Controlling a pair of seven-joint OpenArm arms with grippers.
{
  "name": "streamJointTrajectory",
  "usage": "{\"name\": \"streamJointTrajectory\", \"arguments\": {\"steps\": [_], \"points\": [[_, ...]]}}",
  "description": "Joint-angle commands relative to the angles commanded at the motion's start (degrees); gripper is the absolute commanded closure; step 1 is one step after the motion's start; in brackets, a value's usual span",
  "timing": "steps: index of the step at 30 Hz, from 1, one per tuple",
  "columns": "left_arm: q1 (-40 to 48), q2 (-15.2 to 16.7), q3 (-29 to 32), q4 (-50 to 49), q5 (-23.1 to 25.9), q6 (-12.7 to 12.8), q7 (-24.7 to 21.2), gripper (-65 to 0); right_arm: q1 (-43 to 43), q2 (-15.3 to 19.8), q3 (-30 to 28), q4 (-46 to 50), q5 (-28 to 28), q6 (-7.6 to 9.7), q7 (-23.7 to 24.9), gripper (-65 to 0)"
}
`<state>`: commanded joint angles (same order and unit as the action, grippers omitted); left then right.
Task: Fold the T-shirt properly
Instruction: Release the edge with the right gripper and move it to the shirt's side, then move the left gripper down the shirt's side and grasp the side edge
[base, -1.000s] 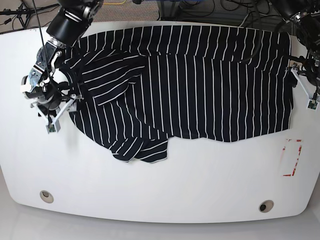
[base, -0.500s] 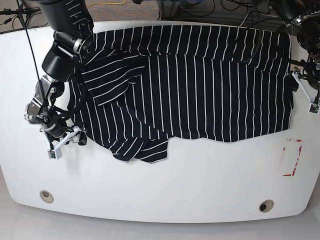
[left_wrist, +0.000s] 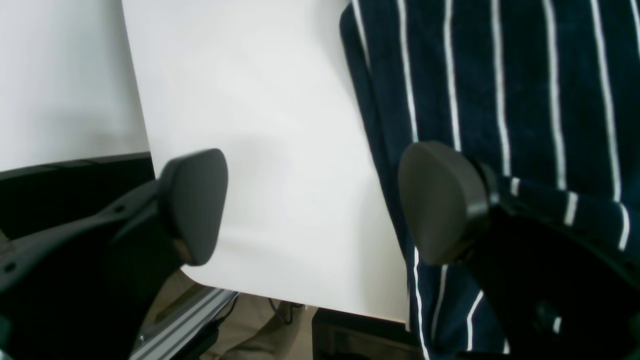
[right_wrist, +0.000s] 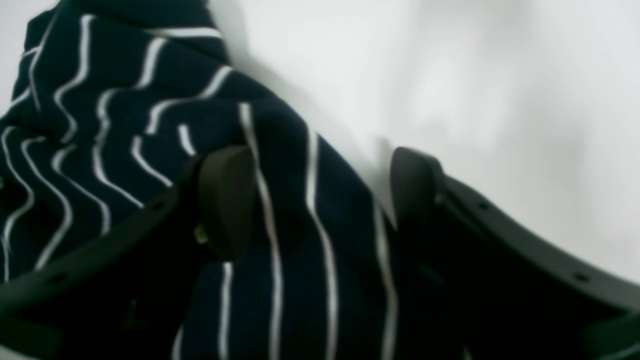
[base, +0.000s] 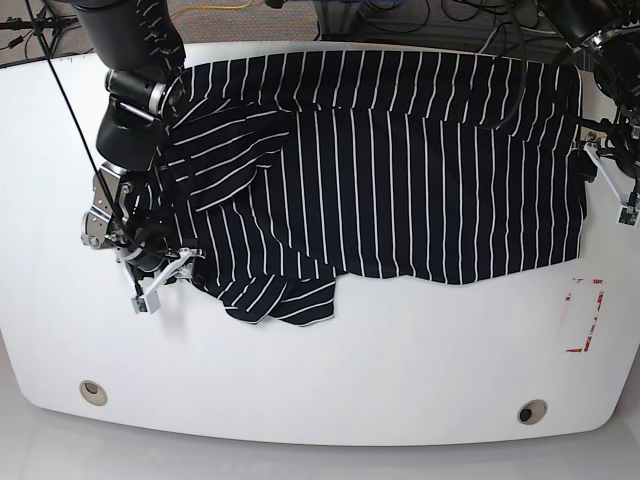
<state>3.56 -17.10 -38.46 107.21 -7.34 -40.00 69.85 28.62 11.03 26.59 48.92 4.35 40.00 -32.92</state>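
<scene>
The dark navy T-shirt with thin white stripes lies spread across the far half of the white table, its lower left part rumpled into folds. My right gripper is at the shirt's lower left edge. In the right wrist view it is open with a fold of striped fabric lying between its fingers. My left gripper is at the shirt's right edge. It stands open, one finger over the shirt's hem, the other over bare table.
A red-outlined rectangle is marked on the table at the right front. Two round holes sit near the front edge. Cables lie behind the table. The table's right edge is close to my left gripper.
My right arm has moved toward the front and slightly inward along the shirt's left edge, reaching the rumpled lower left part. The left arm has barely moved.
</scene>
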Motion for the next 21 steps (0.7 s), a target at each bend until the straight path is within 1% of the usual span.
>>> {"name": "streamJointTrajectory", "arguments": {"steps": [2, 4, 5, 7, 9, 10, 11, 12, 13, 16, 19, 21], "points": [[-0.09, -0.09, 0.0, 0.0, 0.0, 0.0, 0.0, -53.1, -0.18, -0.09, -0.09, 0.09, 0.0, 0.0, 0.09, -39.6], [-0.26, -0.09, 0.0, 0.0, 0.0, 0.0, 0.0, -53.1, -0.18, -0.09, -0.09, 0.09, 0.0, 0.0, 0.09, -36.9], [-0.26, -0.09, 0.0, 0.0, 0.09, 0.0, 0.0, -53.1, -0.18, -0.09, -0.09, 0.0, 0.0, 0.0, 0.09, -34.6], [-0.44, -0.09, 0.0, -0.53, 0.09, 0.0, 0.0, -53.1, -0.18, -0.09, -0.09, 0.0, 0.0, 0.0, 0.09, -27.6], [-0.53, -0.09, 0.09, -1.76, 0.0, 0.0, 0.0, -53.1, -0.18, -0.09, -0.09, 0.0, 0.0, 0.0, 0.09, -18.4], [-0.88, -0.18, 0.09, -2.55, -0.09, 0.0, -0.09, -53.1, -0.18, -0.09, -0.09, 0.0, 0.0, 0.0, 0.09, -15.1], [-1.32, -0.18, 0.09, -2.99, -0.18, 0.0, -0.26, -53.2, -0.18, -0.09, -0.09, 0.0, 0.0, 0.0, 0.09, -13.3], [-3.08, -0.18, 0.09, -4.4, 0.0, 0.0, -1.14, -53.3, -0.18, 0.0, -0.09, 0.0, 0.0, 0.0, 0.09, -9.0], [-3.96, -0.18, 0.0, -5.27, 0.0, 0.0, -1.85, -53.3, -0.18, 0.0, -0.18, 0.0, 0.0, 0.0, 0.09, -7.3], [-5.71, -0.18, 0.0, -9.05, 0.0, 0.0, -5.01, -53.5, -0.18, 0.09, -0.18, 0.0, 0.0, 0.0, 0.09, -5.9], [-7.56, -0.35, 0.0, -15.12, 0.0, 0.0, -9.76, -53.6, -0.18, 0.09, -0.18, 0.0, 0.0, 0.0, 0.09, -5.1], [-9.93, -0.35, 0.0, -18.9, 0.0, 3.12, -12.66, -54.0, -0.18, 0.09, -0.18, 0.0, 0.0, 0.0, 0.09, -5.1]]}}
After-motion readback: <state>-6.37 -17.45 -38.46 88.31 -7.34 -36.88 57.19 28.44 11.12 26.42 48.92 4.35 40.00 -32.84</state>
